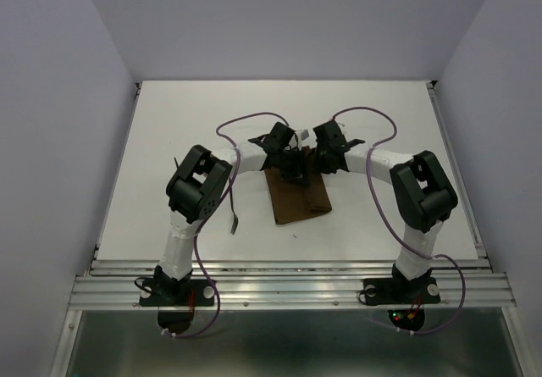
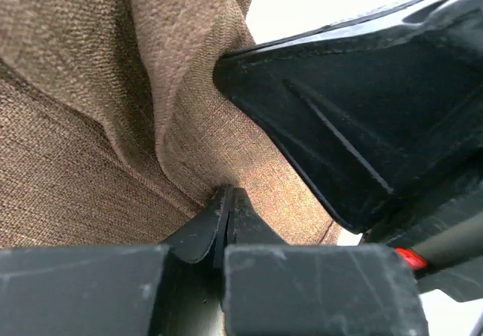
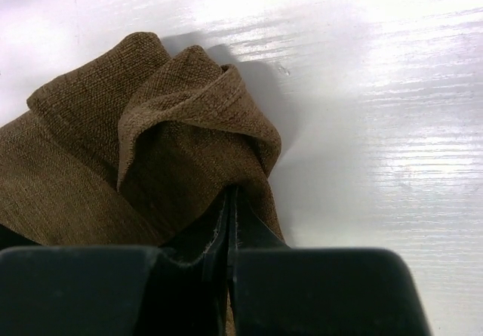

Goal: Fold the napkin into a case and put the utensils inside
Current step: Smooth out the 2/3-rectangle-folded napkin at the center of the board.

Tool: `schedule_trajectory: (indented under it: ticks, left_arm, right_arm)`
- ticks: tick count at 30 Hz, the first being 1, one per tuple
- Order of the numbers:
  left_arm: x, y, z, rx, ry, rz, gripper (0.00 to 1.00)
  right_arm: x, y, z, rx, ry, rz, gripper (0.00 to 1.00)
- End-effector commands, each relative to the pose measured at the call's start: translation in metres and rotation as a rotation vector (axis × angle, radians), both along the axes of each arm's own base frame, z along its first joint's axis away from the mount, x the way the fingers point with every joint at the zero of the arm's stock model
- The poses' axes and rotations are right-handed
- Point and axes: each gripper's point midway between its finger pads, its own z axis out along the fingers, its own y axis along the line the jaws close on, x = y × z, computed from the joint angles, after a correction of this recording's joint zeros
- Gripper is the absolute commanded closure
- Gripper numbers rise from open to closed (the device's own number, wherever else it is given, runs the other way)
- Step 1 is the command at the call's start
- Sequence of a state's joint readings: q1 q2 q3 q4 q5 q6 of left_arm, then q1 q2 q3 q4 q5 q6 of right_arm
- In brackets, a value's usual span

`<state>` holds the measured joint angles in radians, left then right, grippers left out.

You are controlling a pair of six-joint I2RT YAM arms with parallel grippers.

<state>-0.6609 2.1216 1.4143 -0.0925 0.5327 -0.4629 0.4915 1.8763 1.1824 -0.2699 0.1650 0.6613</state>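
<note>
White tabletop [image 1: 169, 140] fills the space between pale lilac walls [image 1: 279, 21]. The brown napkin [image 1: 298, 197] lies on it folded into a broad rectangle, its long sides running away from the arm bases. Both arms reach over to the napkin's far end. The left gripper [image 2: 229, 197] has its fingers pressed together on a pinch of cloth, which rises in a ridge from the tips. The right gripper [image 3: 230, 197], just beside it at the same end, nips a bunched fold of the napkin that curls over above its tips. One thin dark utensil [image 1: 233, 211] lies flat to the left of the napkin, apart from it, near the left arm.
</note>
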Motion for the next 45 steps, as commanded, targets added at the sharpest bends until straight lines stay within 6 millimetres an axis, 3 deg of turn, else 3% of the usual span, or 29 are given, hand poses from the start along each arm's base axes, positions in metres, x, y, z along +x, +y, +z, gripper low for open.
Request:
schedule_trajectory:
  ticks: [1, 6, 8, 11, 17, 19, 25, 27, 31, 38, 41, 45]
  left_arm:
    - [-0.012, 0.015, -0.02, 0.073, 0.022, -0.016, 1.0]
    - [-0.012, 0.015, -0.021, 0.073, 0.024, -0.015, 1.0]
    - [-0.013, 0.015, -0.021, 0.073, 0.026, -0.017, 1.0]
    - [-0.012, 0.014, -0.022, 0.072, 0.026, -0.018, 1.0]
    - [-0.012, 0.014, -0.023, 0.07, 0.028, -0.022, 1.0]
    - [-0.013, 0.013, -0.024, 0.073, 0.031, -0.024, 1.0]
    - [-0.012, 0.014, -0.023, 0.074, 0.03, -0.024, 1.0]
    - [-0.013, 0.014, -0.023, 0.076, 0.029, -0.026, 1.0]
    - [-0.013, 0.014, -0.025, 0.078, 0.032, -0.026, 1.0]
    - [-0.014, 0.014, -0.026, 0.077, 0.037, -0.026, 1.0]
    - [-0.014, 0.014, -0.026, 0.076, 0.038, -0.027, 1.0]
    - [-0.013, 0.013, -0.022, 0.07, 0.032, -0.028, 1.0]
  right_arm:
    - [-0.001, -0.007, 0.011, -0.016, -0.024, -0.015, 0.99]
    - [-0.004, -0.01, 0.049, 0.009, -0.09, -0.002, 0.99]
    - [-0.008, -0.011, 0.052, 0.012, -0.096, 0.004, 0.99]
    - [-0.022, -0.015, 0.039, 0.012, -0.064, 0.008, 0.99]
    - [-0.051, -0.02, -0.01, 0.019, 0.042, 0.008, 0.99]
    - [-0.054, -0.022, -0.014, 0.011, 0.054, 0.007, 0.99]
    - [-0.052, -0.02, 0.028, 0.047, -0.021, 0.032, 0.99]
    - [-0.062, -0.013, 0.043, 0.064, -0.042, 0.06, 0.99]
    - [-0.086, -0.003, 0.05, 0.088, -0.039, 0.103, 0.99]
    - [-0.134, 0.005, 0.019, 0.123, 0.052, 0.128, 0.99]
    - [-0.145, 0.013, 0.006, 0.151, 0.085, 0.143, 0.99]
    - [-0.157, 0.003, -0.026, 0.091, 0.148, 0.125, 0.99]
